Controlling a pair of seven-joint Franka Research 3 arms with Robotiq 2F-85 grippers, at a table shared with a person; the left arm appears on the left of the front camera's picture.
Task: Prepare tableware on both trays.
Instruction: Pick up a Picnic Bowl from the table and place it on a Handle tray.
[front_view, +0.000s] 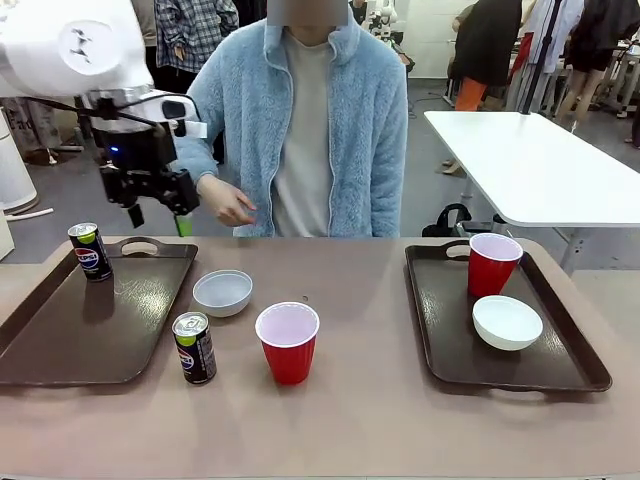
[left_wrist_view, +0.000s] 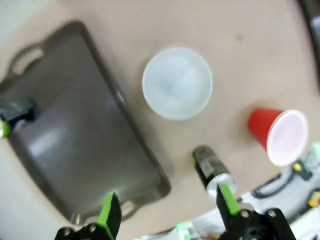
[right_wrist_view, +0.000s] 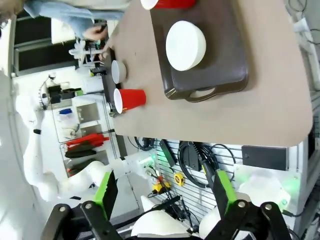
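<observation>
I've got left gripper (front_view: 160, 218) over left tray's (front_view: 60, 340) far end, right gripper (right_wrist_view: 165, 192) off the table (front_view: 400, 420): both jaws spread, empty. Left tray has one can (front_view: 90, 251); second can (front_view: 194, 347), bowl (front_view: 222, 292), cup (front_view: 288, 342) sit on the table; right tray (front_view: 440, 340) holds second cup (front_view: 492, 263), second bowl (front_view: 507, 322). Left wrist feed's blurred, tray can clipped at its edge.

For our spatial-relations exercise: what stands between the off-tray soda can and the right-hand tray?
In the front view, one upright red cup, standing on otherwise bare table.

the soda can (front_view: 90, 251) on the left tray (front_view: 100, 330) reads "pepsi".
</observation>
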